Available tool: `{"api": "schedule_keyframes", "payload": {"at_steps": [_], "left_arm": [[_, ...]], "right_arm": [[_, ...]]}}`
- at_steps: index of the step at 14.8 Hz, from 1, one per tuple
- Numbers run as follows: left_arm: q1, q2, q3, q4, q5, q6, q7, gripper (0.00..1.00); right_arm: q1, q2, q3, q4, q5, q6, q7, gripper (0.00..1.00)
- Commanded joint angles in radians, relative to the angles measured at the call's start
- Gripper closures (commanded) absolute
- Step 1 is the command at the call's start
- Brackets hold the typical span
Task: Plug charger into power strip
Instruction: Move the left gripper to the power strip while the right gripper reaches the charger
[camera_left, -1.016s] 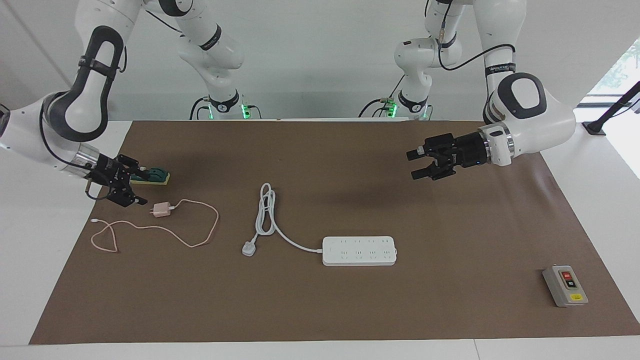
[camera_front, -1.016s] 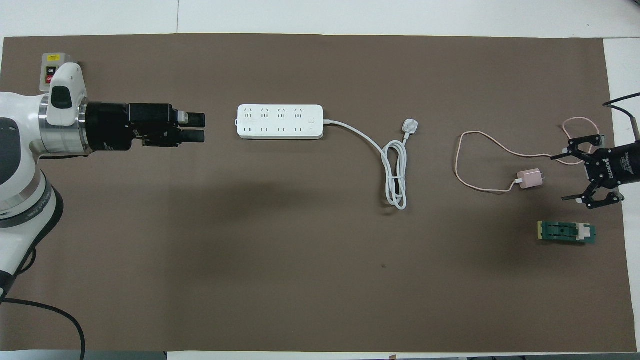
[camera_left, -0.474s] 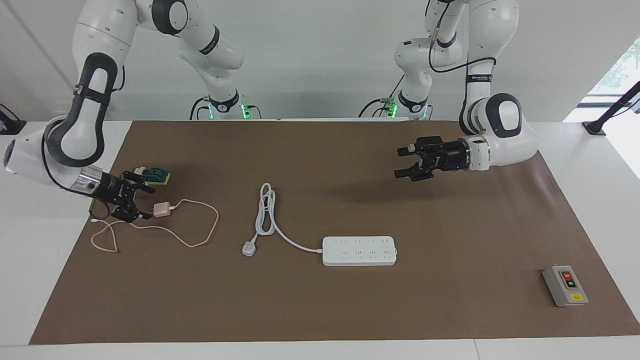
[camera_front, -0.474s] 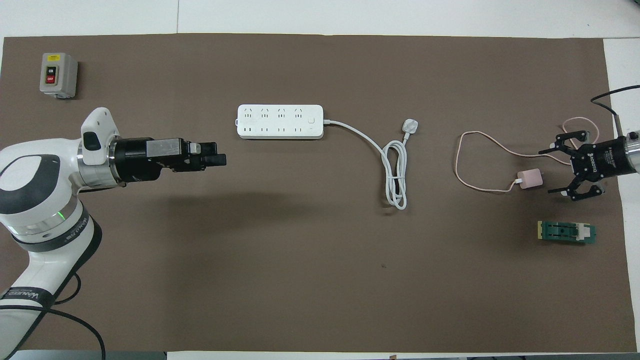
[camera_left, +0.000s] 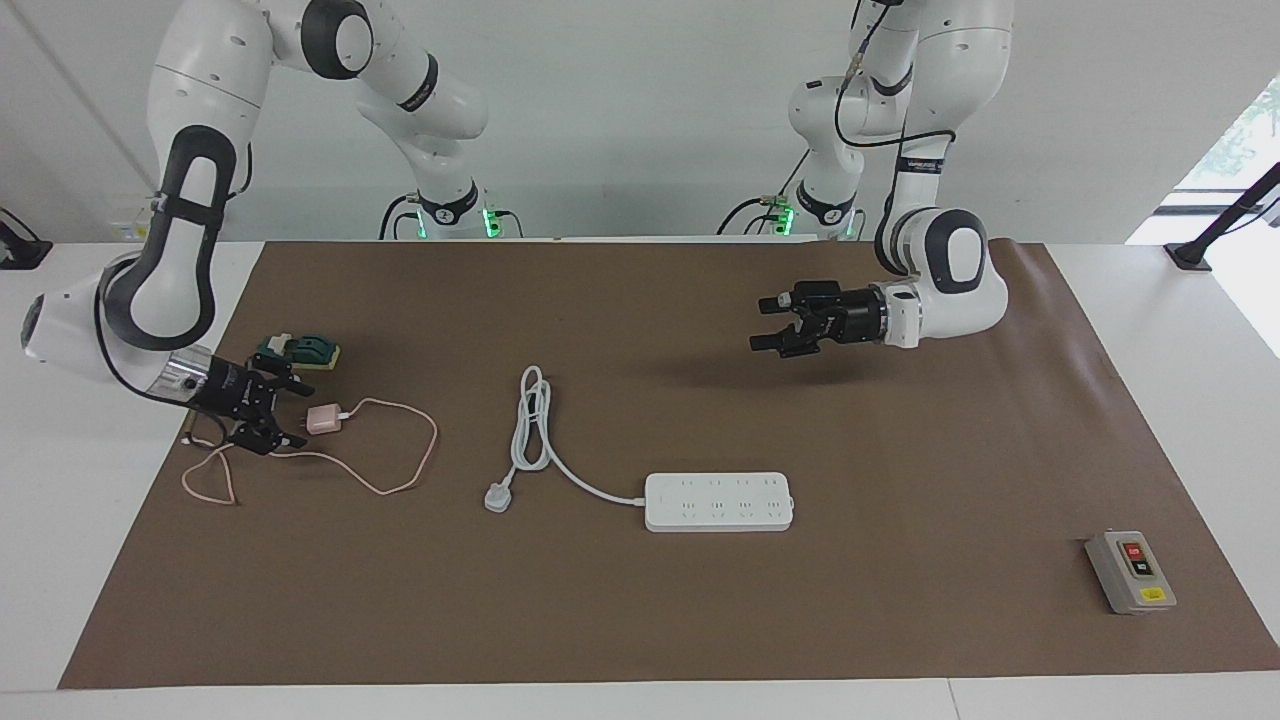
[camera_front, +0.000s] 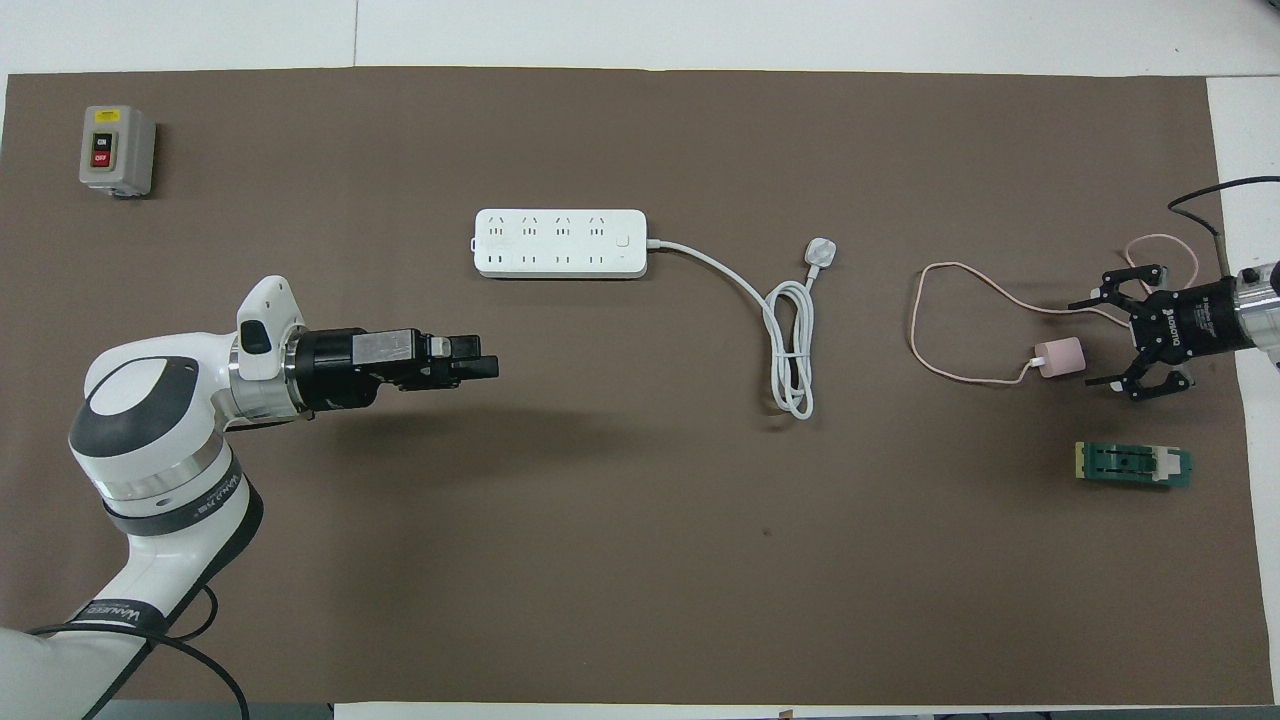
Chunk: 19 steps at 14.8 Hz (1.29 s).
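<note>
The pale pink charger (camera_left: 322, 420) (camera_front: 1060, 357) lies on the brown mat toward the right arm's end of the table. Its thin pink cable (camera_left: 433, 440) (camera_front: 912, 320) loops over the mat. My right gripper (camera_left: 298, 415) (camera_front: 1083, 343) is low and open, its fingertips at either side of the charger's end; I cannot tell whether they touch it. The white power strip (camera_left: 718, 501) (camera_front: 560, 243) lies flat mid-table, sockets up. My left gripper (camera_left: 760, 324) (camera_front: 495, 368) hangs open and empty over bare mat, closer to the robots than the strip.
The strip's thick cord ends in a grey-white plug (camera_left: 497, 497) (camera_front: 820, 251) between strip and charger. A green block (camera_left: 305, 350) (camera_front: 1133, 465) sits nearer the robots than the charger. A grey switch box (camera_left: 1130, 571) (camera_front: 116, 149) stands at the left arm's end.
The right gripper has come down and moved in on the charger, still open. The left arm has swung toward the table's middle. The charger and the strip lie as before.
</note>
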Motion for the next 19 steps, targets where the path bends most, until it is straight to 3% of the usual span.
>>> {"api": "schedule_keyframes", "payload": {"at_steps": [1,5,9,12,14,16,18,19], "left_arm": [[-0.05,0.041,0.016,0.008,-0.056,0.004,0.035,0.0],[-0.092,0.135,0.042,0.096,-0.074,0.006,0.098,0.0],[-0.277,0.237,0.244,0.194,-0.097,-0.002,0.102,0.0],[-0.299,0.256,0.265,0.22,-0.108,0.001,0.102,0.0],[-0.299,0.273,0.263,0.229,-0.114,-0.003,0.104,0.0],[-0.299,0.282,0.262,0.236,-0.125,-0.005,0.104,0.0],[-0.299,0.282,0.262,0.246,-0.127,-0.005,0.104,0.0],[-0.299,0.282,0.262,0.248,-0.127,-0.005,0.104,0.0]], "right_arm": [[-0.002,0.001,0.005,-0.034,0.03,0.026,-0.055,0.0],[-0.002,-0.009,0.003,-0.068,0.03,0.04,-0.132,0.0],[-0.004,-0.01,0.005,-0.075,0.03,0.04,-0.135,0.0],[-0.004,-0.01,0.003,-0.08,0.03,0.042,-0.16,0.01],[-0.009,-0.012,0.003,-0.08,0.03,0.039,-0.177,0.12],[-0.009,-0.012,0.003,-0.08,0.03,0.04,-0.178,0.33],[-0.009,-0.01,0.003,-0.08,0.03,0.04,-0.178,0.59],[-0.007,-0.012,0.003,-0.074,0.03,0.04,-0.177,0.77]]}}
